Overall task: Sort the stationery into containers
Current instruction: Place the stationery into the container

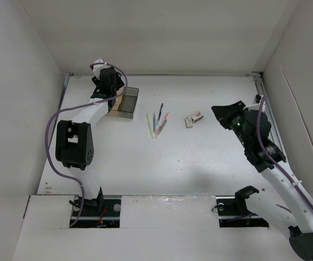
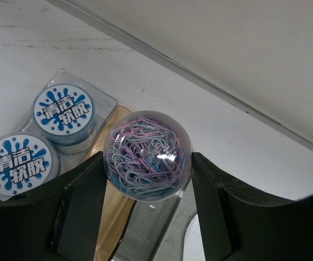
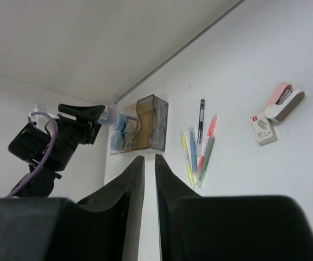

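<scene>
My left gripper is shut on a clear round box of pastel paper clips and holds it above the joined trays. Below it, the clear tray holds two blue-and-white tubs. The amber tray and the smoky grey tray lie beside it. In the top view the left gripper is over the trays at the far left. Several pens and an eraser and a small stapler lie mid-table. My right gripper is shut and empty, raised right of the stapler.
The white back wall runs just behind the trays. White side walls close in the table left and right. The pens lie between the trays and the eraser. The right arm reaches over the right side.
</scene>
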Robot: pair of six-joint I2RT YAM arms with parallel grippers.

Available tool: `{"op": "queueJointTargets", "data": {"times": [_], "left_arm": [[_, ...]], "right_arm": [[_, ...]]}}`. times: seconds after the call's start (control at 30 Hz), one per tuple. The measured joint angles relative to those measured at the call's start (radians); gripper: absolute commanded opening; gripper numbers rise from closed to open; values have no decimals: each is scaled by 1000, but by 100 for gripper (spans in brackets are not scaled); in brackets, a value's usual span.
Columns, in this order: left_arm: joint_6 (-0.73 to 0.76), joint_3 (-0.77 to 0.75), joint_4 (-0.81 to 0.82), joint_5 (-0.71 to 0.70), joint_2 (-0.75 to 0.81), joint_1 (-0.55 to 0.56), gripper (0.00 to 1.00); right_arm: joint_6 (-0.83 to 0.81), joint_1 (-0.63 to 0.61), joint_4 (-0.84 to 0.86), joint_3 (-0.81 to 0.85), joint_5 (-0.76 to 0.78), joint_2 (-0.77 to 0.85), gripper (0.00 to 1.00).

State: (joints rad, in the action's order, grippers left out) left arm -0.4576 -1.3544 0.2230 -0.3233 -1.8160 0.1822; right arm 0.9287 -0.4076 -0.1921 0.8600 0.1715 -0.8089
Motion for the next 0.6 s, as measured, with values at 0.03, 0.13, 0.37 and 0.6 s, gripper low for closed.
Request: {"op": "queueJointTargets", "data": {"times": [0.03, 0.13, 0.37, 0.6], "left_arm": [[2, 0, 0, -5, -2, -2, 33], [6, -7, -3, -12, -19, -3, 33], [10, -42, -10, -14, -116, 0, 35], [12, -68, -33, -18, -169, 0, 40]], "right_arm": [[2, -2, 6, -3, 0, -2, 23], [4, -9, 23, -11, 0, -11, 29], [6, -22, 38, -20, 3, -24, 35], [6, -26, 44, -20, 4, -28, 36]]}}
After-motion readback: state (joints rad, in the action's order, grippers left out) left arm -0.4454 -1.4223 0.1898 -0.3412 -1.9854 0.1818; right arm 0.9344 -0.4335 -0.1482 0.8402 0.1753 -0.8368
